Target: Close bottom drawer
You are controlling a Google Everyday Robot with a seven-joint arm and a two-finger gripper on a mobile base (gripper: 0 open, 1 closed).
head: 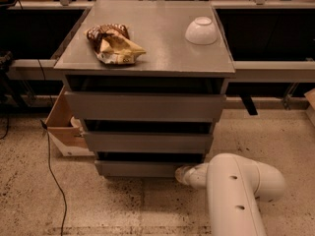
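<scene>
Grey and handle-less, the bottom drawer (138,168) sits low in the centre of the frame. Its front seems a little proud of the cabinet (147,107), and its long axis runs left to right. My gripper (183,173) is at the front's right end, touching it or just beside it; I cannot tell its state. The push goes up-frame, and the floor (123,205) leaves the arm (236,195) room.

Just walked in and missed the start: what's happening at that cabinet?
A robot arm is working on the grey cabinet. Its end effector sits low at the right end of the bottom drawer front, which looks slightly open. A snack bag and a white bowl rest on top.
</scene>
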